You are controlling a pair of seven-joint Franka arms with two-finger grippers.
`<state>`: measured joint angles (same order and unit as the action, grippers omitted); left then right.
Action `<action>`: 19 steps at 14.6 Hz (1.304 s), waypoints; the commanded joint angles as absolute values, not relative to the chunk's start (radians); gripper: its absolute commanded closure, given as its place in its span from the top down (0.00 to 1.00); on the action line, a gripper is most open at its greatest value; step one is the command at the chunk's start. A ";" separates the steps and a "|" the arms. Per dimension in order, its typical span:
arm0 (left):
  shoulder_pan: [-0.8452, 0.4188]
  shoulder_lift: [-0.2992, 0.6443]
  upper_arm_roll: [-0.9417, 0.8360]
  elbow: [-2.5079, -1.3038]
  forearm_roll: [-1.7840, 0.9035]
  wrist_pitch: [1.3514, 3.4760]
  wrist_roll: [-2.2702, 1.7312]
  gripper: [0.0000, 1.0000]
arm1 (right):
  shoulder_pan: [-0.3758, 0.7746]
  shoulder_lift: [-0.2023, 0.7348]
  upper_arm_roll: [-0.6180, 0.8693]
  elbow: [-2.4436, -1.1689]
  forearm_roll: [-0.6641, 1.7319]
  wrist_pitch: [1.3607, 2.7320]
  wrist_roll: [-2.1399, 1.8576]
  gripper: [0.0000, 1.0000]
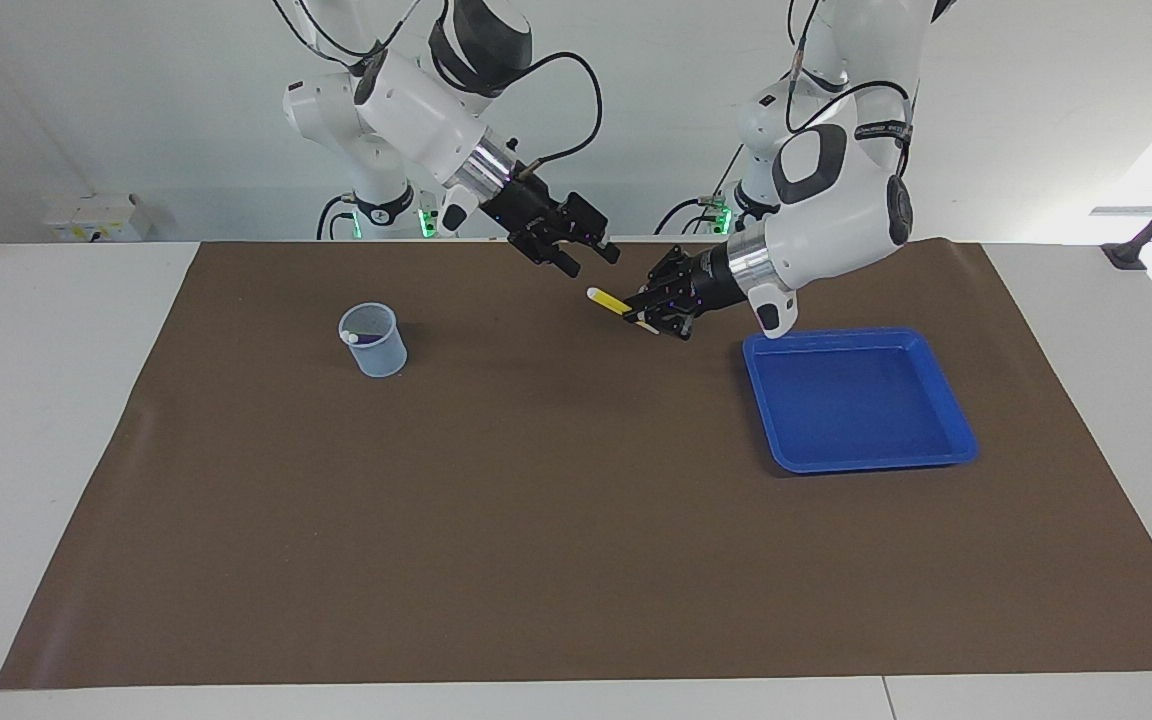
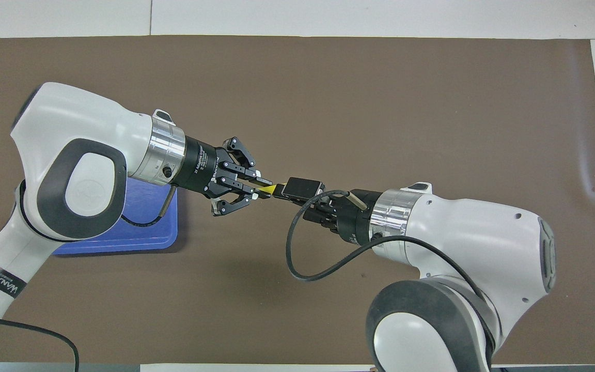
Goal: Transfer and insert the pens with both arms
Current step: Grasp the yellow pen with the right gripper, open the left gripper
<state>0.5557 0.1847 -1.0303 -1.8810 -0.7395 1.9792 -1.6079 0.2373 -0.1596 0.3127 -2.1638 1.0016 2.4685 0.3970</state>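
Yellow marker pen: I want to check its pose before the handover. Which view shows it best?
The facing view: the slim yellow marker pen shows its pale cap end and tilt, held by the left end effector. In the overhead view the right end effector covers most of it.

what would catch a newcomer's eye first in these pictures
First, the two big white arms meeting in mid-air over the brown mat: the left gripper is shut on a slim yellow marker pen, and the right gripper reaches in at the pen's free end. Next, the bright blue square plastic tray at the left arm's end, and the small clear plastic cup at the right arm's end.
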 commanded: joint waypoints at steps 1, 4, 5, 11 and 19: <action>0.571 0.132 -1.028 -1.913 -0.790 1.986 -1.620 0.00 | 0.232 -0.150 0.314 -2.180 1.008 2.508 0.322 0.70; 0.569 0.130 -1.028 -1.914 -0.801 1.983 -1.620 0.00 | 0.233 -0.150 0.314 -2.178 1.009 2.510 0.324 0.66; 0.569 0.129 -1.029 -1.922 -0.801 1.983 -1.620 0.00 | 0.233 -0.150 0.314 -2.178 1.008 2.510 0.324 0.65; 0.574 0.124 -1.032 -1.925 -0.801 1.968 -1.620 0.00 | 0.229 -0.143 0.314 -2.172 1.009 2.513 0.325 0.43; 0.578 0.124 -1.032 -1.925 -0.804 1.968 -1.620 0.00 | 0.227 -0.137 0.314 -2.171 1.009 2.542 0.325 0.43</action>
